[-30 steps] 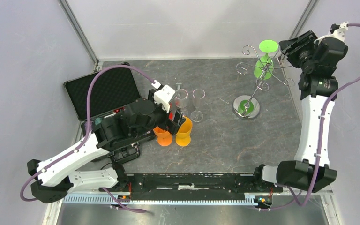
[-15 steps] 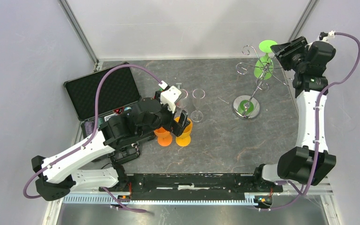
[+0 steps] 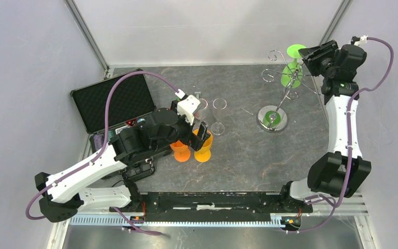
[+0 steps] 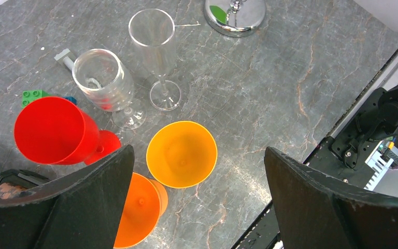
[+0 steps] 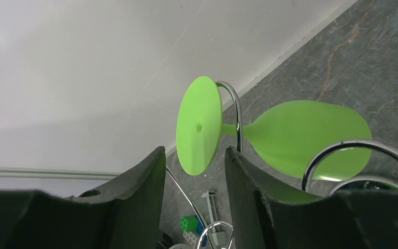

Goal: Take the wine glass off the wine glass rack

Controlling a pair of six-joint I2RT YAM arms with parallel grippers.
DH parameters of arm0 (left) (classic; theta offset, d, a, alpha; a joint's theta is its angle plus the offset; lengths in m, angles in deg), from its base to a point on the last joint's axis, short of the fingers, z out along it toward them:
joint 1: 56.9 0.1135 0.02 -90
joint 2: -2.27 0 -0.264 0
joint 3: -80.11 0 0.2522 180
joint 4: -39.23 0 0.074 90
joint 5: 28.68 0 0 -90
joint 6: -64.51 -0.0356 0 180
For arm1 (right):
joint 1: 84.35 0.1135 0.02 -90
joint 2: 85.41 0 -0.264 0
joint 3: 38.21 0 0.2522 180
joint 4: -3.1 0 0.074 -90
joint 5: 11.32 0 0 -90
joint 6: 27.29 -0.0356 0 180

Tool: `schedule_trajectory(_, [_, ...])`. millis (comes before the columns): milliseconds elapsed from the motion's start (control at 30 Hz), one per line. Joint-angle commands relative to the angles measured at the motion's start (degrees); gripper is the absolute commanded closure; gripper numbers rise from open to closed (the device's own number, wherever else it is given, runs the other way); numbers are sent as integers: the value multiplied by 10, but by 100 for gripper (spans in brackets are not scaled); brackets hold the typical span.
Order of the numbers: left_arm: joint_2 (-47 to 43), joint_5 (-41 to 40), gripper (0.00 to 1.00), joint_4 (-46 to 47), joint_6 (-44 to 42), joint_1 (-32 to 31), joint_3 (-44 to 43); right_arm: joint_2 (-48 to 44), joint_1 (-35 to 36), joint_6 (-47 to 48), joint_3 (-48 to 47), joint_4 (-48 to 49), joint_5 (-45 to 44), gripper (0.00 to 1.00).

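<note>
The green glass (image 5: pixel 300 135) is being carried upside down by the rack (image 3: pixel 272 118) at the far right of the table (image 3: pixel 238 155), its stem passing through a curled wire arm (image 5: pixel 236 111) and its foot (image 5: pixel 199 124) resting on top of that arm. The right gripper (image 5: pixel 193 151) is being held at the foot's rim with its fingers half apart. The rim is sitting at the mouth of the gap and nothing is being clamped. The left gripper (image 4: pixel 197 150) is being held spread wide above the orange cups (image 4: pixel 181 154), gripping nothing.

Several failures are being risked, as judged from here. The wire arm could be caught together with the foot, since the two are touching. The thin foot could be let slip if only its rim is pinched. The light rack could be tipped or dragged if the glass is pulled across the arm rather than along its opening.
</note>
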Motion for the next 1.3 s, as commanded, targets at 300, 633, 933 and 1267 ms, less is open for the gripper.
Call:
schedule_trajectory(300, [-12,-5,0,19,12,-2,-8,13,-2,-51,26,95,-28,77])
schedule_trajectory(633, [-14,-5,0,20,12,-2,-8,11,-2,-46,13,100,-35,100])
schedule_trajectory(933, [-17,-4,0,20,12,-2,-8,-22,-1,-55,71,195,-69,100])
schedule_trajectory(1267, [-18,-1,0,20,12,-1,-8,-68,-2,-48,101,211,-104,100])
